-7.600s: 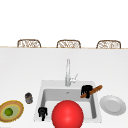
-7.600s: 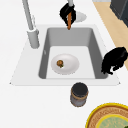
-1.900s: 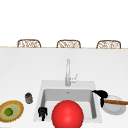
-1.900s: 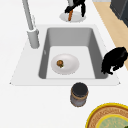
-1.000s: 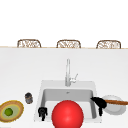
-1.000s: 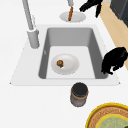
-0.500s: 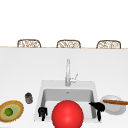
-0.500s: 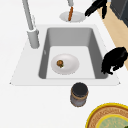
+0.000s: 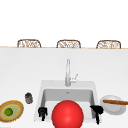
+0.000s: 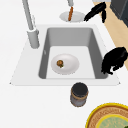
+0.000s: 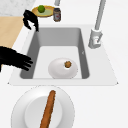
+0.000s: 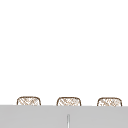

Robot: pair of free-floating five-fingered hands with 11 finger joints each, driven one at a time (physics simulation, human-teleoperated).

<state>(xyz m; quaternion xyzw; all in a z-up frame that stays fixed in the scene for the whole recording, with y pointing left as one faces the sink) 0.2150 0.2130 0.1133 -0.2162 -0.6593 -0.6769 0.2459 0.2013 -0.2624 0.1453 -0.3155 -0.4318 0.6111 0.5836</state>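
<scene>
Right hand (image 9: 97, 110) at the front right corner of the sink (image 9: 42, 86), fingers (image 11: 26, 62) straight and spread, holding nothing; in the right side view (image 11: 15, 60) the fingers reach over the near rim of the basin. Just beside it on the desk (image 9: 22, 67) stands a white plate (image 9: 113, 108) carrying a long brown sausage-like stick (image 9: 115, 102), which lies across the plate and is apart from the hand; the same stick appears in the right side view (image 11: 48, 108) and, at the far end of the sink, in the left side view (image 10: 70, 13). Left hand (image 9: 42, 111) at the front left corner of the sink, fingers curled downward with nothing in them; in the left side view (image 10: 114, 60) it hangs above the basin's rim. Inside the basin lies a white dish (image 10: 65, 64) with a small brown piece of food (image 10: 60, 63) on it. A tap (image 9: 67, 72) rises behind the basin. Left of the sink stand a dark jar (image 9: 28, 97) and a woven plate (image 9: 12, 110) bearing a green fruit (image 9: 8, 111). A red ball-shaped object (image 9: 67, 114) appears in the front view before the basin. Three chair backs (image 9: 68, 44) line the far edge of the desk.
</scene>
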